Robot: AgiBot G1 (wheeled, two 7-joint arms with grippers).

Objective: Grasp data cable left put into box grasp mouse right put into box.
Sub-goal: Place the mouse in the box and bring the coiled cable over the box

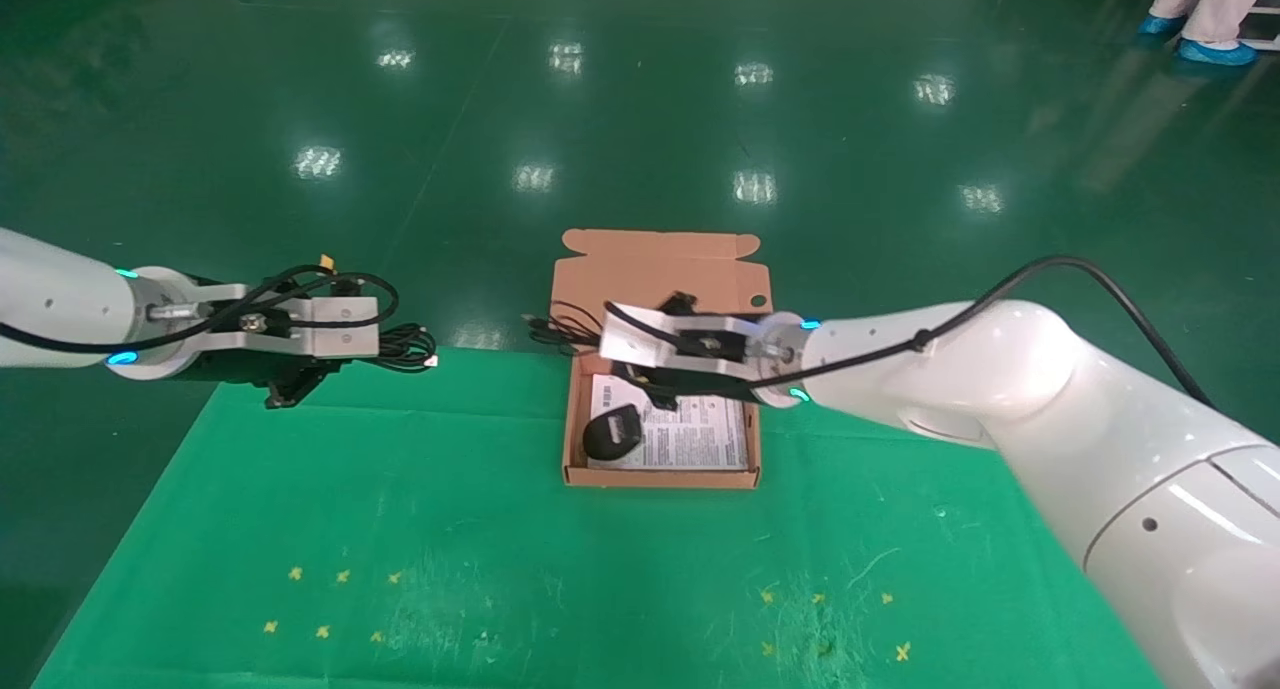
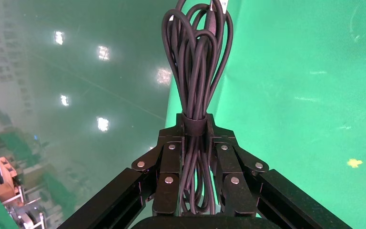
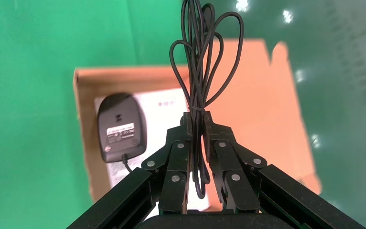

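My left gripper (image 2: 194, 125) is shut on the data cable (image 2: 195, 62), a bundle of black loops held at its band. In the head view it (image 1: 345, 361) holds the data cable (image 1: 405, 347) above the mat's far left edge. My right gripper (image 3: 198, 117) is shut on the mouse's coiled thin cord (image 3: 202, 57). In the head view it (image 1: 630, 374) hovers over the open cardboard box (image 1: 660, 477). The black mouse (image 1: 612, 434) hangs by its cord over the box and the white leaflet (image 1: 700, 434), underside label up in the right wrist view (image 3: 121, 128).
The box's flap lid (image 1: 650, 264) lies open at the far side, over the mat's edge. The green mat (image 1: 450, 529) covers the table, with small yellow marks (image 1: 340, 577) near the front. A person's blue-covered feet (image 1: 1210, 49) stand far back right.
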